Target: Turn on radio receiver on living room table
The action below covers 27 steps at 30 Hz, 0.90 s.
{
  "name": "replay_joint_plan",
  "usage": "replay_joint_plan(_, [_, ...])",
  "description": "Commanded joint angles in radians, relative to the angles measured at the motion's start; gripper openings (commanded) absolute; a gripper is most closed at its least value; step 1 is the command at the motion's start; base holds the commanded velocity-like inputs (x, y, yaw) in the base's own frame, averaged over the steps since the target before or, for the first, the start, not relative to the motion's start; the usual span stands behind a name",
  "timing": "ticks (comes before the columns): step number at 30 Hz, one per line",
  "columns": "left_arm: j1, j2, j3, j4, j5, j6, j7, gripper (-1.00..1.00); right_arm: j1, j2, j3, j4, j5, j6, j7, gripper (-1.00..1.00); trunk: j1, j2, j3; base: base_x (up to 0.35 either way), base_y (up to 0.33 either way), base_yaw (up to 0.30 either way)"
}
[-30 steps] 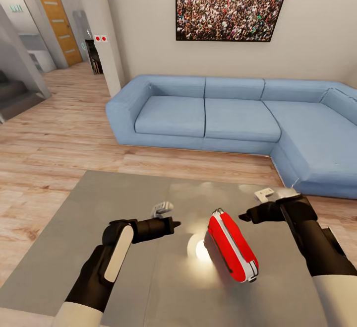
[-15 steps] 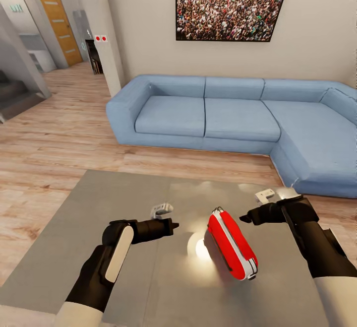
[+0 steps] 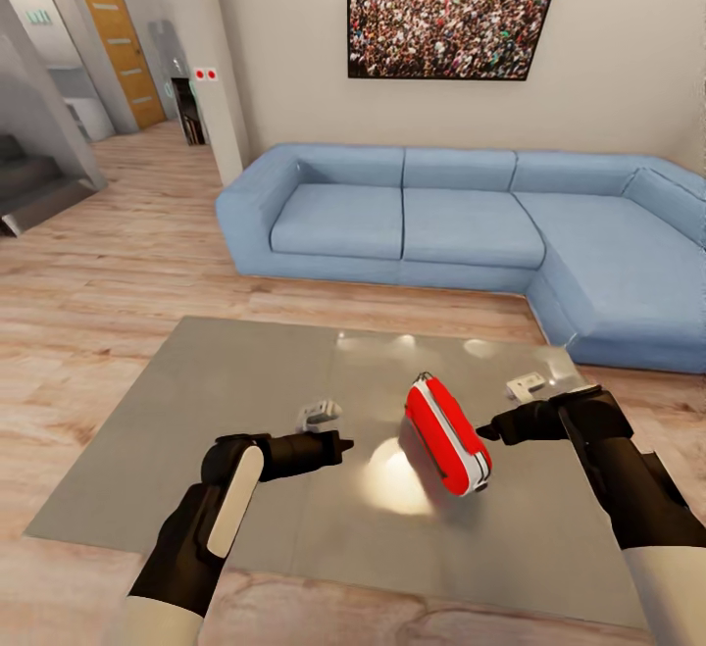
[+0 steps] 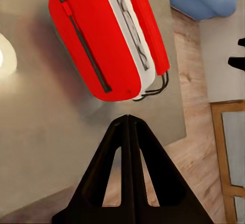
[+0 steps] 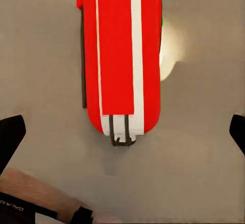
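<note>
Radio [image 3: 447, 435] sits on the table [image 3: 196, 381]; left gripper [image 3: 343, 446] pinched closed, right gripper [image 3: 482, 432] spread wide. I'd poke the dial side gently.

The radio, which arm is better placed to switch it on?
Probably right. The right gripper, open, sits just beside the radio on the table. The left gripper, shut, hangs further off.

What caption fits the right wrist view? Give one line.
Open right gripper aimed at the red radio receiver on the grey table.
</note>
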<state>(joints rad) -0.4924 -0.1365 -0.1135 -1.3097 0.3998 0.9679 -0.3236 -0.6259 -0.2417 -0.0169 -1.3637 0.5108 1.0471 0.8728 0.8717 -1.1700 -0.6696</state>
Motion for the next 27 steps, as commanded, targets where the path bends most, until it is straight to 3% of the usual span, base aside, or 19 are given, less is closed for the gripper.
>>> replay_joint_plan(1, [0.0,0.0,0.0,0.0,0.0,0.0,0.0,-1.0,0.0,0.0,0.0,0.0,0.0,0.0,0.0,1.0,0.0,0.0,0.0,-0.344,0.0,0.0])
replay_joint_plan(9, [0.0,0.0,0.002,0.0,0.0,0.0,-0.001,-1.0,0.011,-0.001,-0.001,-0.002,0.0,0.0,-0.001,1.0,0.0,0.0,0.002,-0.252,0.0,0.004])
replay_joint_plan(27, [0.0,0.004,0.0,0.0,0.003,-0.004,-0.004,-1.0,0.028,-0.006,-0.004,-0.005,-0.001,0.0,-0.006,1.0,0.0,0.0,0.027,-0.012,0.0,0.072])
